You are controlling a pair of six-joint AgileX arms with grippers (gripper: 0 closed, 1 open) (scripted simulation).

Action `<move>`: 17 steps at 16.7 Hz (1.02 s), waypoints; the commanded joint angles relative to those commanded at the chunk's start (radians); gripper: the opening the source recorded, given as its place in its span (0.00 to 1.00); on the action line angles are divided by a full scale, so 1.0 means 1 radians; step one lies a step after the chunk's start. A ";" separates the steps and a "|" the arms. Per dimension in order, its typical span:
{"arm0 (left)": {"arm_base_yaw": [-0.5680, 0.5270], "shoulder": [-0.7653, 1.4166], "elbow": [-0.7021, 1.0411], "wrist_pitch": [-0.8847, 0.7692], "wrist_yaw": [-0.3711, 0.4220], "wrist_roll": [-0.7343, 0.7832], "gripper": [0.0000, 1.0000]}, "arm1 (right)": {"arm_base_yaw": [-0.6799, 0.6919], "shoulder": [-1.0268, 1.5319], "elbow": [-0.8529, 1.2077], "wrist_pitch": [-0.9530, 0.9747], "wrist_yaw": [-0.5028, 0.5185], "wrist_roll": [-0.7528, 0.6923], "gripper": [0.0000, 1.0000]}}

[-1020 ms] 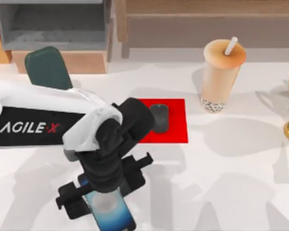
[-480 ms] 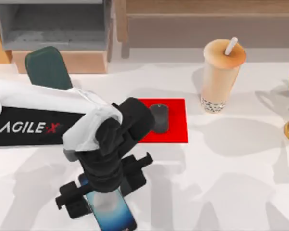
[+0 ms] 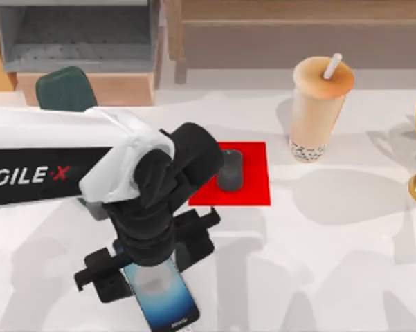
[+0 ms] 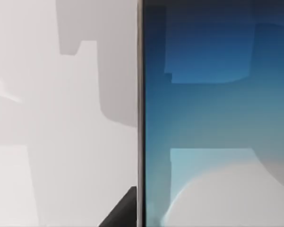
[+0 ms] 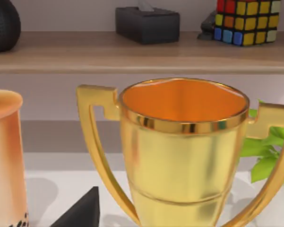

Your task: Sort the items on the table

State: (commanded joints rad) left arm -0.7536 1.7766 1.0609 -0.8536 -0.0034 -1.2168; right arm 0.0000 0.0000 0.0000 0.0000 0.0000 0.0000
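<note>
The left gripper (image 3: 149, 273) hangs wrist-down over the smartphone (image 3: 163, 297) near the worktop's (image 3: 346, 263) front edge, jaws closed on its upper end, holding it by its long edges. The left wrist view shows the glowing screen close beneath. Behind, the mouse (image 3: 230, 169) rests on the red mat (image 3: 252, 187); the bubble tea cup (image 3: 318, 111) stands well apart to the right.

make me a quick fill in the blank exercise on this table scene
1. The small dark grey oval mouse lies on the flat ____ square mat.
2. The left pincer is over the black smartphone with glowing blue-white screen, near the table's ____ edge in the top view.
3. The white straw stands in the tall peach ____ cup.

Missing words: red; bottom; bubble tea
</note>
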 joint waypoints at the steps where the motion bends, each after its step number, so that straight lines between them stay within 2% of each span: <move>1: 0.000 0.000 0.000 0.000 0.000 0.000 0.00 | 0.000 0.000 0.000 0.000 0.000 0.000 1.00; 4: -0.009 -0.009 -0.002 0.009 -0.013 0.006 0.00 | 0.000 0.000 0.000 0.000 0.000 0.000 1.00; 7: -0.045 -0.080 -0.021 0.057 -0.113 0.028 0.00 | 0.000 0.000 0.000 0.000 0.000 0.000 1.00; 9: -0.061 -0.133 -0.034 0.102 -0.232 0.054 0.00 | 0.000 0.000 0.000 0.000 0.000 0.000 1.00; 15: -0.034 -0.213 -0.017 0.235 -0.736 0.174 0.00 | 0.000 0.000 0.000 0.000 0.000 0.000 1.00; 17: -0.013 -0.217 -0.001 0.274 -0.862 0.224 0.00 | 0.000 0.000 0.000 0.000 0.000 0.000 1.00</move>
State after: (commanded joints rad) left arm -0.7665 1.5593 1.0599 -0.5793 -0.8651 -0.9932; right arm 0.0000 0.0000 0.0000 0.0000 0.0000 0.0000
